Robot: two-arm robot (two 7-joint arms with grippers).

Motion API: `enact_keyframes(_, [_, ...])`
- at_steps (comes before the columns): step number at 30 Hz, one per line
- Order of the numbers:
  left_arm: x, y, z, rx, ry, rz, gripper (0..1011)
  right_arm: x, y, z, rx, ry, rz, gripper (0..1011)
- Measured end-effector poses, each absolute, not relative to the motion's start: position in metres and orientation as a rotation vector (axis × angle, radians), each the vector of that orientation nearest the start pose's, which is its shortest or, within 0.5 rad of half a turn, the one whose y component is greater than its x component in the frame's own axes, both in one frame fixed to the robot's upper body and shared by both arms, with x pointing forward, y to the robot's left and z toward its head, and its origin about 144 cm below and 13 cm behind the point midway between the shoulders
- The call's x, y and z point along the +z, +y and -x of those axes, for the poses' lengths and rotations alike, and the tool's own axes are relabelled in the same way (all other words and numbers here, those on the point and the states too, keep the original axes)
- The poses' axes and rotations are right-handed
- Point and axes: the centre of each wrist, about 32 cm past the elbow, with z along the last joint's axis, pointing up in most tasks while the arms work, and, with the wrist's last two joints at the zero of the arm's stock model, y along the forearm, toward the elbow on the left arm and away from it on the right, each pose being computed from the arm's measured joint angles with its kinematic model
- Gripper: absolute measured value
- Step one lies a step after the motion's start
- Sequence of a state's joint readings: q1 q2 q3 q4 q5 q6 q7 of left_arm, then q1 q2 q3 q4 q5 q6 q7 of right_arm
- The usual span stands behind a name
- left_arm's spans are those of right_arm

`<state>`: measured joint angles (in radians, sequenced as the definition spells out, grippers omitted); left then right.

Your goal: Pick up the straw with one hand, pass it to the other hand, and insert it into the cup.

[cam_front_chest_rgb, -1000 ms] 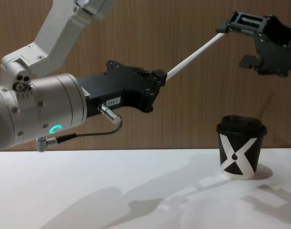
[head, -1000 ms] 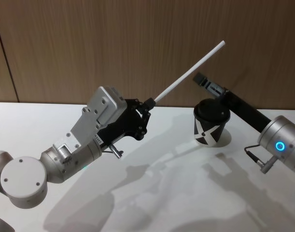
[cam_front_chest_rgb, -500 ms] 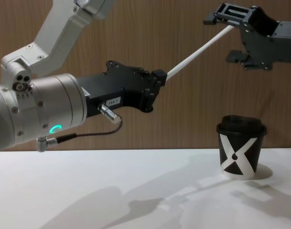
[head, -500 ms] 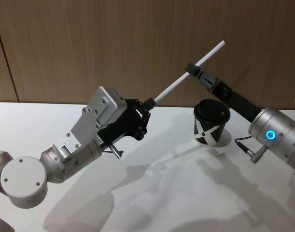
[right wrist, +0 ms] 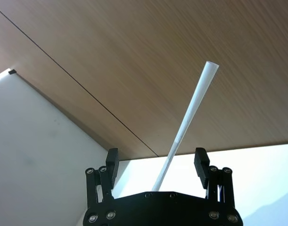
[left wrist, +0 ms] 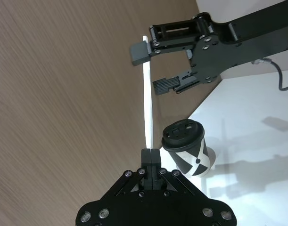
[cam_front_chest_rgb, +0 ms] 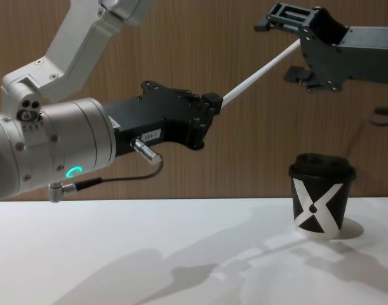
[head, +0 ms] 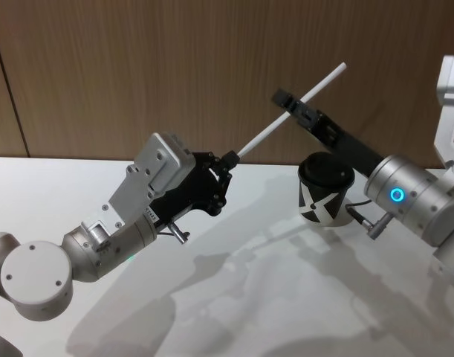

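Your left end effector (cam_front_chest_rgb: 213, 101) is clamped shut on the lower end of the straw (cam_front_chest_rgb: 260, 73), holding it in the air well above the desk (head: 249, 297). From that grip the straw's long axis runs in a straight diagonal, rising up and over toward your right side, with its free tip the highest point, set against the wooden wall (head: 137, 67). Your right end effector (cam_front_chest_rgb: 279, 51) has its fingers spread apart and sits around the upper part of the straw, a little below the tip: one finger lies above the straw and the other below it. In the right wrist view the straw passes up between the two fingers with a gap on either side, so neither is touching it. The straw crosses your right end effector at a steep angle rather than lying along it. The cup (cam_front_chest_rgb: 321, 203) stands upright on the desk with its lid (head: 325, 169) on, beneath your right end effector and well apart from the straw.
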<state>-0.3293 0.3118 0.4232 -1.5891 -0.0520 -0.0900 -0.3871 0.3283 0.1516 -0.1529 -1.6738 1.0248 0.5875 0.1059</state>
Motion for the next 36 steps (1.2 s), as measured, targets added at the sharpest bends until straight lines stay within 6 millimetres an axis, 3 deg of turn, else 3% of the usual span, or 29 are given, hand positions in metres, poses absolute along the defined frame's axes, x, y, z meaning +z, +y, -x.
enact_keyframes(27, [1.236,0.188,-0.518,0.773,-0.469,-0.055,0,1.280,-0.204,-0.543,-0.880,0.686,-0.376,1001])
enact_keyframes(36, [1.236,0.188,-0.518,0.773,-0.469,-0.055,0,1.279,-0.203,-0.545,-0.887,0.689,-0.376,819])
